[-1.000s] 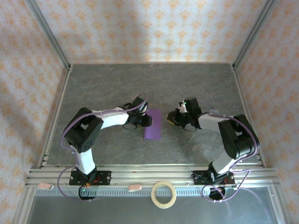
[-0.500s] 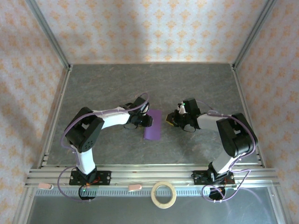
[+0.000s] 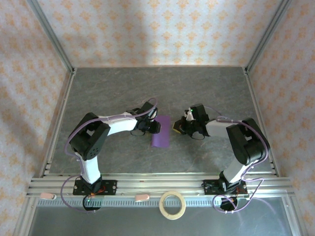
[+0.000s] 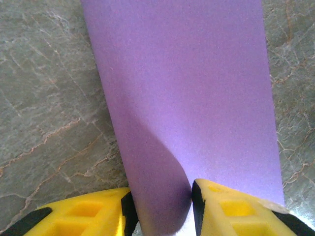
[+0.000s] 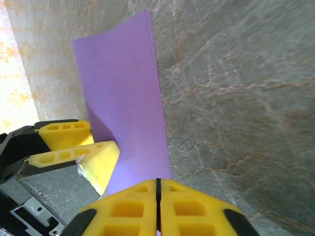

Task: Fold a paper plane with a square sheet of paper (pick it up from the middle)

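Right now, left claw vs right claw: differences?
The yellow-fingered left claw pinches a raised hump of the thin purple paper sheet, jaws apart; the yellow-fingered right claw is pressed shut. Left sits at the sheet's left edge, right at its right. Both hug the grey table.

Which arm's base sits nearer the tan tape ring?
Right. The tape ring lies at the near edge, close to the right arm's base, farther from the left arm's base. The left tool and right tool are at the purple paper.
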